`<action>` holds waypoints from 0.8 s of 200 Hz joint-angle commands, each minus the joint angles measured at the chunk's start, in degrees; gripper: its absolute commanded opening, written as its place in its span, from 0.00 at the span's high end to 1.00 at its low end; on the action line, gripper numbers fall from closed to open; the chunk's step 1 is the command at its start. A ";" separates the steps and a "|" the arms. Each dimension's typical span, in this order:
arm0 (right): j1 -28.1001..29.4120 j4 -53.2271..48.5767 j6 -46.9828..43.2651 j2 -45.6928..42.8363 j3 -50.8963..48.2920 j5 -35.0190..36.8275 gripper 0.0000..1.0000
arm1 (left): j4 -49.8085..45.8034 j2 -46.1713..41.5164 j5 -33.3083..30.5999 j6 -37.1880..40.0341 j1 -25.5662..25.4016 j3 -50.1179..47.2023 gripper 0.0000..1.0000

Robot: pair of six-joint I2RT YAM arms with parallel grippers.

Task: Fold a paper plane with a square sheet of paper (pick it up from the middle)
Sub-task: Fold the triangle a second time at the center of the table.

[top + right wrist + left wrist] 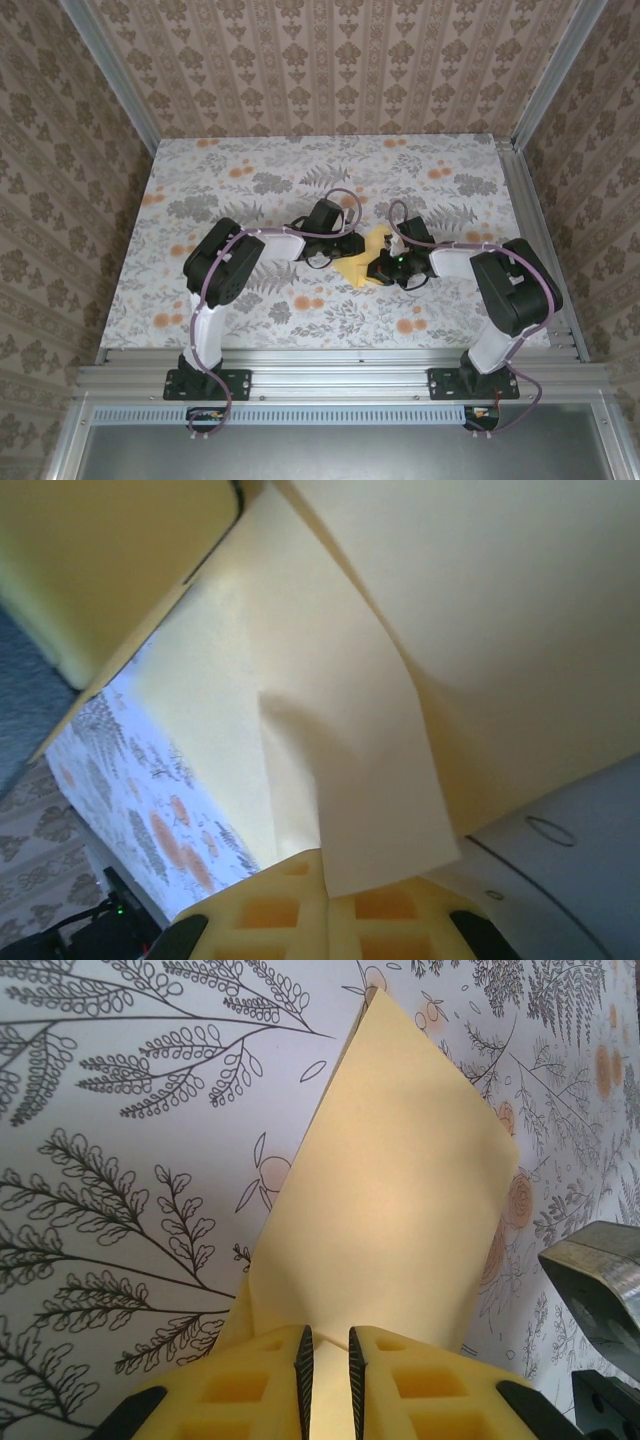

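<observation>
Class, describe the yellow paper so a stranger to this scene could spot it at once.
On the flowered table, look near the middle. The right gripper pinches the yellow paper. It is plain and folded, unlike the round orange printed flowers.

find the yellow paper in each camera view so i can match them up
Top external: paper just right of centre, mid-frame.
Left wrist: paper rising from the left gripper at bottom centre to the top edge.
Right wrist: paper across top and middle, a strip running into the right gripper below.
Shared landmark: floral table cover, left of the paper in both wrist views.
</observation>
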 commanded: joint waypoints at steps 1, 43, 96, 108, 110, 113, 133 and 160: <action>-0.32 -4.07 -3.20 1.14 1.71 2.27 0.96 | -9.32 4.67 -2.50 1.69 0.41 -3.50 0.79; -0.43 -5.21 -4.28 2.41 2.32 3.33 0.95 | -9.28 5.13 -2.09 1.76 0.40 -3.14 0.79; -0.33 -7.31 -5.59 2.93 3.21 3.97 0.92 | -9.24 5.15 -0.87 1.54 0.35 -2.02 0.79; -0.34 -7.61 -5.65 3.09 3.26 4.11 0.91 | -9.11 4.89 -0.68 1.52 0.30 -1.84 0.79; -0.34 -7.71 -5.68 3.13 3.23 4.21 0.92 | -9.17 4.88 -0.63 1.51 0.29 -1.79 0.79; -0.34 -7.86 -5.74 3.12 3.22 4.29 0.91 | -9.18 4.83 -0.59 1.46 0.36 -1.76 0.79; -0.27 -9.53 -6.36 3.29 3.65 5.22 0.91 | -9.24 4.36 -0.15 1.52 0.30 -1.32 0.79; -0.02 -11.26 -7.03 3.55 4.10 6.34 0.90 | -8.80 3.12 0.64 0.95 0.39 -0.98 0.78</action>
